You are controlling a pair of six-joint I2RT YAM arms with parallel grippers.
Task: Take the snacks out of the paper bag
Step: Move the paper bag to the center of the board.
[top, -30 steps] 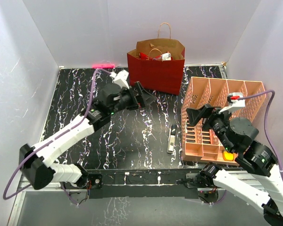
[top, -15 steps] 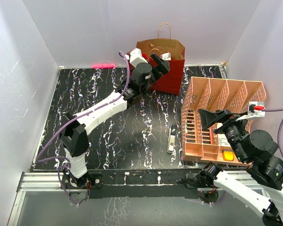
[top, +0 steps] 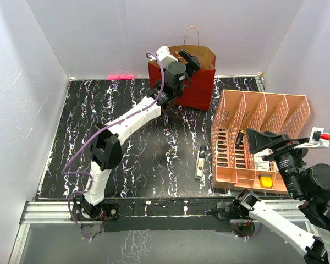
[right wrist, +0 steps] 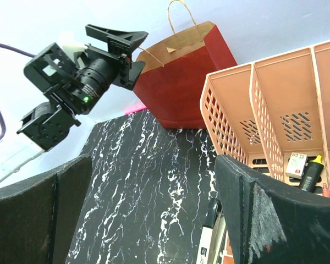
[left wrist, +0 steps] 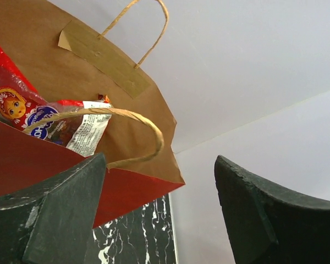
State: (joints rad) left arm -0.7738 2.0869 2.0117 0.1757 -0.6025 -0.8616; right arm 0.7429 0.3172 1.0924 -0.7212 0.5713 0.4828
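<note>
The paper bag (top: 190, 88) stands upright at the back of the table, red outside and brown inside, with its cord handles up. My left gripper (top: 187, 59) hovers at the bag's open mouth, its jaws apart and nothing between them. In the left wrist view the gripper (left wrist: 159, 158) looks over the bag's red front wall (left wrist: 126, 192). Inside lie the snacks: a red packet (left wrist: 14, 104) and a silvery one with a white label (left wrist: 91, 126). My right gripper (top: 264, 142) stands open over the near part of the orange rack, far from the bag (right wrist: 181, 82).
A salmon-orange lattice file rack (top: 275, 110) fills the right side, with small items in its near compartments. A slim grey-and-white gadget (top: 200, 161) lies on the black marbled table just left of the rack. White walls close in the back and both sides.
The left arm has stretched from mid-table up to the bag's mouth. The right arm has drawn back toward the near right, still open.
</note>
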